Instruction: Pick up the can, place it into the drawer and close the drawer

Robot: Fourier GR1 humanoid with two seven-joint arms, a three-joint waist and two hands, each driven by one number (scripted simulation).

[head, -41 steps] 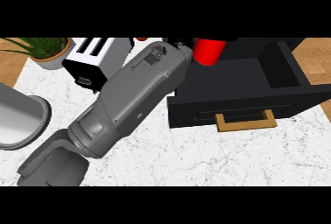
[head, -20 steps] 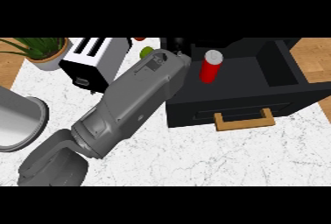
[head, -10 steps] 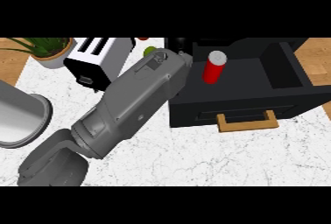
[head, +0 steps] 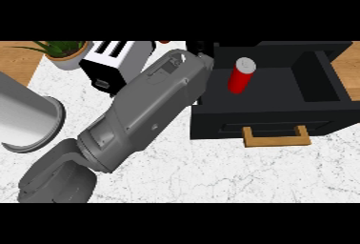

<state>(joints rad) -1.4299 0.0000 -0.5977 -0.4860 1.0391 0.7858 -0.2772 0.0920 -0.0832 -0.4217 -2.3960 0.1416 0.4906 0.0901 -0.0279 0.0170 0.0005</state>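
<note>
Nearest you, the grey left forearm (head: 144, 116) slants up across the white marbled counter (head: 232, 171). Past the wooden handle (head: 276, 137), the red cylindrical can (head: 240, 77) stands upright inside the open black drawer (head: 271, 125). Your left hand is hidden; you cannot tell its fingers' state.

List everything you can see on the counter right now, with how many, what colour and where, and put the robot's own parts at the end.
Can: one, red with a pale top, upright inside the open drawer.
Drawer: one, black with a wooden handle, pulled open, right of centre.
Toaster: one, black and white, top centre-left.
Potted plant: one, green in a pale pot, top left.
Cylinder container: one, grey, left edge.
Counter: one, white marble.
Forearm: one, grey, running diagonally from lower left toward the drawer; its hand is hidden.
</note>
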